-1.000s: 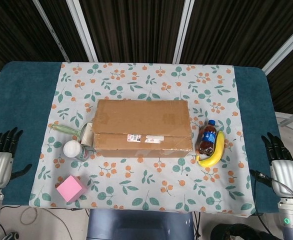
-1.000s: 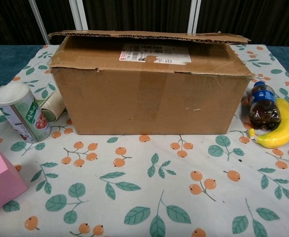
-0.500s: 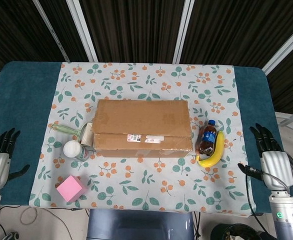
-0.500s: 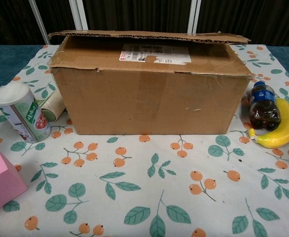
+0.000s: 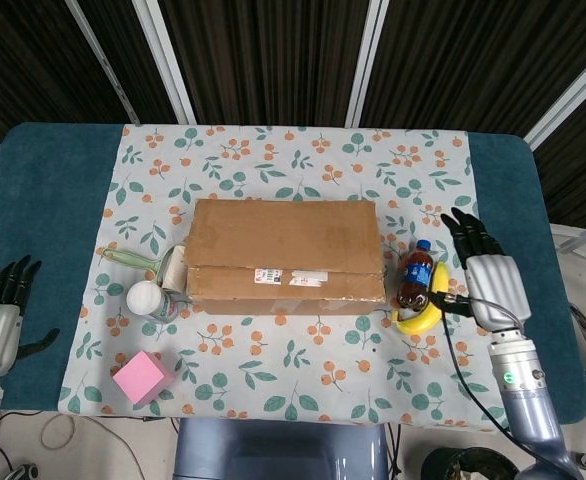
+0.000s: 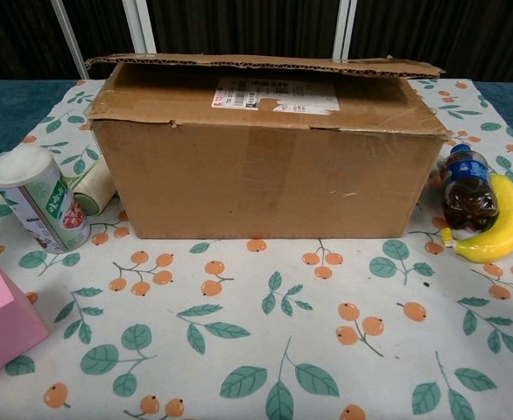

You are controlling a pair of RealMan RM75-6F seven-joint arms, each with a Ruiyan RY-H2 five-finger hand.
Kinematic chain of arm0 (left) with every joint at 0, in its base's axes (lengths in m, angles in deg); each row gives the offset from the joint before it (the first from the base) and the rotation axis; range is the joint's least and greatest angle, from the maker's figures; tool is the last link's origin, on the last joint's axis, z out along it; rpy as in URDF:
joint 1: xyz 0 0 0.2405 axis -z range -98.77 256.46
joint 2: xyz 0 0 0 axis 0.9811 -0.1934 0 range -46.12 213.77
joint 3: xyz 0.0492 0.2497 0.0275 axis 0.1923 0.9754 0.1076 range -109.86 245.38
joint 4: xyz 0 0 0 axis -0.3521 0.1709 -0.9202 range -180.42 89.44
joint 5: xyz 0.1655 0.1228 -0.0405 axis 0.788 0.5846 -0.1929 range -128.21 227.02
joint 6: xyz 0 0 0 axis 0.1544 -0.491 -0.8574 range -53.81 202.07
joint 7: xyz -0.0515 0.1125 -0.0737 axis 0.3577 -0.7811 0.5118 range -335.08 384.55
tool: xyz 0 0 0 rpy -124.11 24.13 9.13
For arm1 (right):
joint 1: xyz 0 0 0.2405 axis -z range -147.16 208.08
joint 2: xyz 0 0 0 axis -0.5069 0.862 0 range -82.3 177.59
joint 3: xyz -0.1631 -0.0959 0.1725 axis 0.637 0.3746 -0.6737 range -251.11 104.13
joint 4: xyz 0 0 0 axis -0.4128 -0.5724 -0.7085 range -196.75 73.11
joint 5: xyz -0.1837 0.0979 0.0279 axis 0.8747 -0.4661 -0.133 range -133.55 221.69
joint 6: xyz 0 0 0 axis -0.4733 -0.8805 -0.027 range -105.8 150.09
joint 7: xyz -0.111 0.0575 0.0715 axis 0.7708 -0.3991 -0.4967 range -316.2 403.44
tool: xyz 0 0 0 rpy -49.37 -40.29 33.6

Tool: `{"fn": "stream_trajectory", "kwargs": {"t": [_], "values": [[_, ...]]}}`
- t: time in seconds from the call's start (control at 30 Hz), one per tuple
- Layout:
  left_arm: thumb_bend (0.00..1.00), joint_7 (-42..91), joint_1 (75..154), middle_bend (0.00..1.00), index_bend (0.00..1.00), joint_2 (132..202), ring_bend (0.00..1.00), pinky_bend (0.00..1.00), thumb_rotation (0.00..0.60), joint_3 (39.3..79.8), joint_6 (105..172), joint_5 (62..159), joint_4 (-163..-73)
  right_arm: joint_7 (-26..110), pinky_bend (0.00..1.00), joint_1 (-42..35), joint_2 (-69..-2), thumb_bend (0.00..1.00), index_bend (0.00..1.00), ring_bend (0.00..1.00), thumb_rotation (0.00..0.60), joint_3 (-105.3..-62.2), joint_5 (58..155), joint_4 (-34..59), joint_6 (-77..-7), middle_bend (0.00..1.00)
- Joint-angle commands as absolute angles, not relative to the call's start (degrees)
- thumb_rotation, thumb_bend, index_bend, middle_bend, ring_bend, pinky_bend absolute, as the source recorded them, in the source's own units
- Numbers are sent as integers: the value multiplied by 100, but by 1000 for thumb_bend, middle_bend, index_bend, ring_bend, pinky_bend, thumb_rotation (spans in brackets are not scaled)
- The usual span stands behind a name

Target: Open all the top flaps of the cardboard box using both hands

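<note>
Two views, unequal in what they give. From the head view: cardboard box lying mid-table on the floral cloth, top flaps down, a white label near the front seam. Left hand at the lower left edge, off the cloth over the teal table, fingers spread, grasping nothing, well apart from the box. Right hand raised beside the right end of the box, fingers apart and empty, close to the banana and the cola bottle but whether touching cannot be told.

From the chest view: neither hand visible. Seen instead, the box front face, the near flap resting flat and the far flap lifted slightly with a ragged edge. White can left of the box, a roller lying behind it against the box corner, pink block at the lower left. Bottle and banana touching at the right
</note>
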State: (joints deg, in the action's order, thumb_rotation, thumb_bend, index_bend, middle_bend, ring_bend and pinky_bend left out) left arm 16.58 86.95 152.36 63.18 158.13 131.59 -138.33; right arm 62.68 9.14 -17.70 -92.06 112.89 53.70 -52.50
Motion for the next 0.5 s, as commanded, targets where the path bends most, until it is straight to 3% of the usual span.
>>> {"fn": "stream_trajectory", "kwargs": {"t": [0.03,0.5], "values": [[134,1683,8696,0,0,15233,0,0,600,6313,15794,13135,-13848,6433,209,733,-1949,213,0,0,600,-9295,11113,5349,-5168,0],[135,1860,8770,0,0,15138,0,0,600,6233,15487,12810,-13960,7080,209,-98,-2847,214,0,0,600,-9437,10476,5020,-4958,0]]}}
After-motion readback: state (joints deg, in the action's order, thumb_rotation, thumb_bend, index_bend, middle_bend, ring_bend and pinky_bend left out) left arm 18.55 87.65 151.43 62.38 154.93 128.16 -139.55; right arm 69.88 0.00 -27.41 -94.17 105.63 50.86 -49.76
